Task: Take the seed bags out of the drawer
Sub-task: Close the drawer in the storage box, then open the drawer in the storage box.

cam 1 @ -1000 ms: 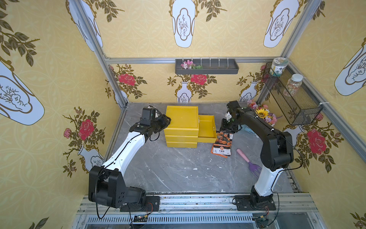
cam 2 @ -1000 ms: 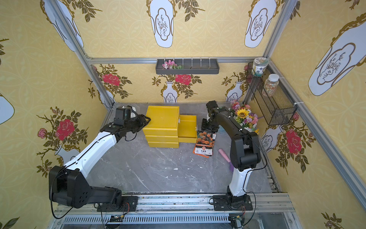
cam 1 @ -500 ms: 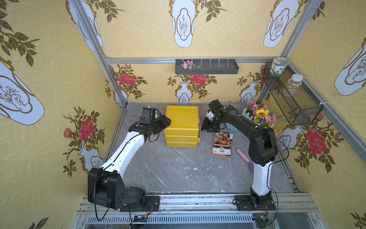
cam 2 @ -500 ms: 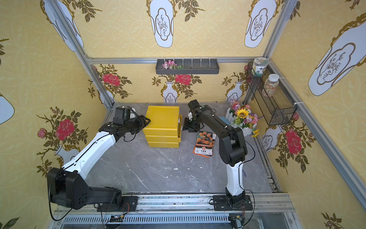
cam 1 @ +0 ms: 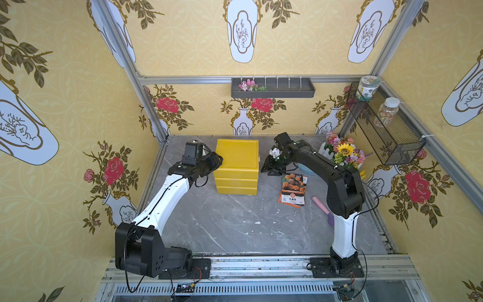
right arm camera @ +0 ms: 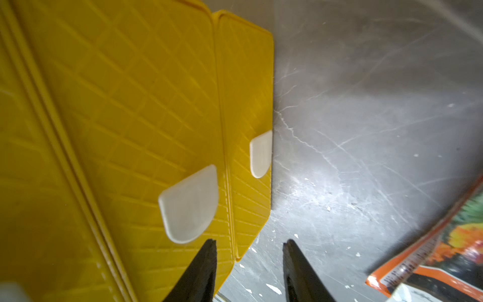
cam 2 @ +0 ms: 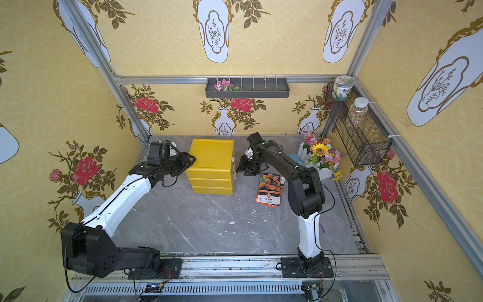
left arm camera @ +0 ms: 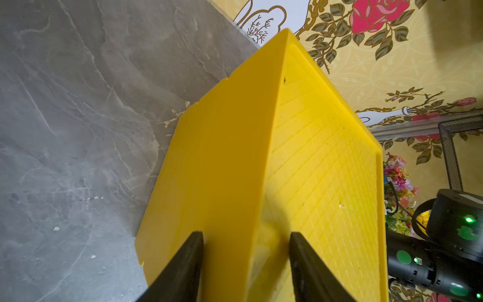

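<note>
**Beside the chest: drawer is sitting shut again, bags are lying out on the table**

At the middle of both top views, the drawer [right arm camera: 47,157] is now sitting flush in the yellow chest [cam 1: 236,167]. 1 second ago it was standing pulled out toward the right of the frame, its floor showing bare yellow. In the right wrist view its front is lining up with the 2 fronts below it.

The right tool [cam 1: 266,167] is hovering just off that front, low over the table [cam 1: 235,227]. Its fingers are standing narrowly apart with nothing between them.

The seed bags [cam 1: 292,189] are lying in a loose stack on the table, right of the chest and just below that tool in the frame. The marigold front is facing up, and the stack is lying in the same spot as before.

At the chest's upper left edge the left tool [left arm camera: 245,235] is straddling the corner, 1 finger along the side wall and 1 over the top. Whether it is clamping or only resting, I cannot tell.

Judging from this, the emptying is looking finished, with both arms probably only needing to pull clear.
</note>
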Robot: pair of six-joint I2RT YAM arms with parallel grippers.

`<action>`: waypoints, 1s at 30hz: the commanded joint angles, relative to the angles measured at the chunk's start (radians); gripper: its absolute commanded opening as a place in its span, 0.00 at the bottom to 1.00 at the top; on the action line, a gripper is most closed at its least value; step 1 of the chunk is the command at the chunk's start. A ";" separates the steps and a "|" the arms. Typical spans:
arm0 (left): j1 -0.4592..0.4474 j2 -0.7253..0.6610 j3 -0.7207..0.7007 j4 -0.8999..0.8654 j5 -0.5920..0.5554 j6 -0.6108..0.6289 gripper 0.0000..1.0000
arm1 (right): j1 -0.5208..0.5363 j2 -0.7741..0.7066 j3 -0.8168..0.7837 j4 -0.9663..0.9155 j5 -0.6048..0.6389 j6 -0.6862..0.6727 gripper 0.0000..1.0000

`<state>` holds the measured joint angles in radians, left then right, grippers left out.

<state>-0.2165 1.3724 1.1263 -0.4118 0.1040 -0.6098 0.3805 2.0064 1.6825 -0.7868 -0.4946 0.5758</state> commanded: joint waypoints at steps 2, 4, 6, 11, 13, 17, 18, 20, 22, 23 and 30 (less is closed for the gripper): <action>0.002 0.015 -0.021 -0.116 -0.042 0.008 0.56 | -0.048 -0.045 -0.067 0.044 -0.013 0.000 0.46; 0.002 0.013 -0.020 -0.115 -0.041 0.007 0.56 | -0.054 -0.043 -0.086 0.057 -0.021 -0.002 0.45; 0.002 0.014 -0.020 -0.116 -0.040 0.005 0.56 | -0.044 -0.022 -0.089 0.068 -0.029 -0.003 0.45; 0.002 0.007 -0.021 -0.116 -0.034 0.001 0.56 | 0.001 0.049 -0.081 0.132 -0.062 0.038 0.45; 0.002 0.003 -0.023 -0.116 -0.031 -0.002 0.56 | 0.011 0.064 -0.075 0.161 -0.074 0.059 0.46; 0.002 -0.010 -0.035 -0.105 -0.020 -0.011 0.56 | 0.021 0.102 -0.037 0.163 -0.075 0.063 0.46; 0.002 -0.014 -0.039 -0.103 -0.017 -0.014 0.56 | 0.022 0.109 -0.029 0.161 -0.076 0.061 0.46; 0.002 -0.018 -0.045 -0.101 -0.017 -0.019 0.56 | 0.022 0.119 -0.017 0.161 -0.073 0.061 0.46; 0.002 -0.022 -0.046 -0.101 -0.015 -0.021 0.56 | 0.022 0.134 -0.004 0.159 -0.074 0.063 0.46; 0.002 -0.023 -0.049 -0.101 -0.014 -0.021 0.56 | 0.022 0.141 0.003 0.156 -0.072 0.063 0.46; 0.002 -0.033 -0.048 -0.105 -0.012 -0.022 0.56 | 0.035 0.186 0.034 0.135 -0.057 0.055 0.43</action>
<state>-0.2157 1.3376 1.0897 -0.3866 0.1074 -0.6392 0.4084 2.1822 1.7031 -0.6518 -0.5610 0.6319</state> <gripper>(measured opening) 0.562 0.436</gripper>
